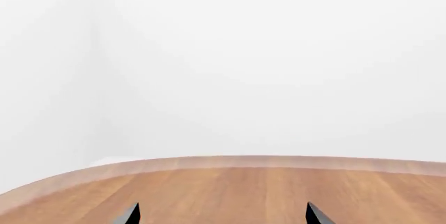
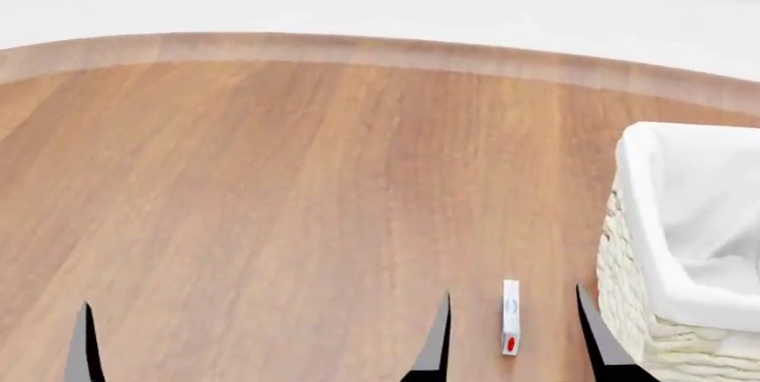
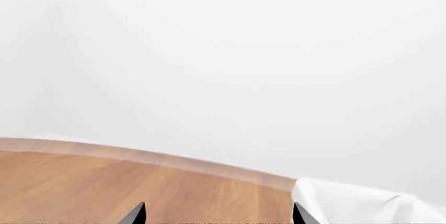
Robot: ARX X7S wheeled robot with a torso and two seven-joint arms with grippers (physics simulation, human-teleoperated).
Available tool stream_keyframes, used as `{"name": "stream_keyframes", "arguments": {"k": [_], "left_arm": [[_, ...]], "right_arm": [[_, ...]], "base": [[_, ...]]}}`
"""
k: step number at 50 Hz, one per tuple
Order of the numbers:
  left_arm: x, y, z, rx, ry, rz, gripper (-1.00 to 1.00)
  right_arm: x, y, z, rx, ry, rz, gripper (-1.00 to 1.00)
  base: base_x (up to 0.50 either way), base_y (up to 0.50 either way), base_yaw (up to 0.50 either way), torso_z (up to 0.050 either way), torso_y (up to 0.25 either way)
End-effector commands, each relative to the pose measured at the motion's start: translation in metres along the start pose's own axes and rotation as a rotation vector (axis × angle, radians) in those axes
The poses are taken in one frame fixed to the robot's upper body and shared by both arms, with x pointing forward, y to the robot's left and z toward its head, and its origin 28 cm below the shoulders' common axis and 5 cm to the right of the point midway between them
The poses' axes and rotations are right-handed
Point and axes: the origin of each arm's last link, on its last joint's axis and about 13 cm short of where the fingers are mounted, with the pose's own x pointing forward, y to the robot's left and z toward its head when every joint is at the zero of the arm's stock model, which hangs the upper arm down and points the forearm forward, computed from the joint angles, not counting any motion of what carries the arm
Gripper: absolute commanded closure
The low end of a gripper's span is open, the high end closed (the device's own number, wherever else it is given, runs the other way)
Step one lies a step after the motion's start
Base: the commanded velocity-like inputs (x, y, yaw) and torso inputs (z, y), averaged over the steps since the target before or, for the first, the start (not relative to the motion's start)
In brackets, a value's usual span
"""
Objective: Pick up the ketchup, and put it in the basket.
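The ketchup is in the head view. The basket point(image 2: 635, 320), cream wicker with a white cloth liner over its rim, stands at the right edge of the head view; its liner also shows in the right wrist view point(image 3: 348, 205). My right gripper point(image 2: 513, 336) is open and empty, low over the table just left of the basket, its fingertips either side of the ketchup. It is also open in its wrist view point(image 3: 219, 213). My left gripper point(image 1: 223, 213) is open and empty over bare wood; only one fingertip point(image 2: 84, 346) shows in the head view.
The small white ketchup with a red spot point(image 2: 510, 311) lies on the wooden table between my right fingertips. The table's curved far edge point(image 2: 356, 48) runs across the back, with a white wall behind it.
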Motion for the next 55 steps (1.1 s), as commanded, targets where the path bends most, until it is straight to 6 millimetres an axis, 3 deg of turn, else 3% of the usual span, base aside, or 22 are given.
{"name": "stream_keyframes", "arguments": {"k": [1,13,18,24,29,36,55], "left_arm": [[-0.018,0.027,0.013,0.022,-0.005,-0.013,-1.00],[-0.060,0.041,0.038,0.069,-0.024,-0.032,-1.00],[-0.078,0.048,0.039,0.102,0.002,-0.014,-1.00],[-0.101,0.054,0.014,0.106,0.090,0.007,-1.00],[-0.113,0.059,0.013,0.091,0.094,0.047,-1.00],[-0.140,0.060,-0.004,0.092,0.194,0.036,-1.00],[-0.162,0.062,-0.029,0.060,0.308,0.087,-1.00]], "right_arm": [[0.000,0.002,-0.003,0.002,0.009,0.013,-1.00],[0.000,0.002,-0.006,0.003,0.021,0.020,-1.00],[0.000,0.002,-0.007,0.004,0.026,0.023,-1.00],[0.000,0.004,-0.010,0.003,0.035,0.029,-1.00],[0.001,0.004,-0.012,0.002,0.040,0.032,-1.00],[0.000,0.005,-0.014,-0.002,0.048,0.039,-1.00],[0.000,0.006,-0.016,-0.005,0.055,0.043,-1.00]], "base": [[0.00,0.00,0.00,0.000,0.000],[0.00,0.00,0.00,0.000,0.000],[0.00,0.00,0.00,0.000,0.000],[0.00,0.00,0.00,0.000,0.000],[0.00,0.00,0.00,0.000,0.000],[0.00,0.00,0.00,0.000,0.000],[0.00,0.00,0.00,0.000,0.000]]}}
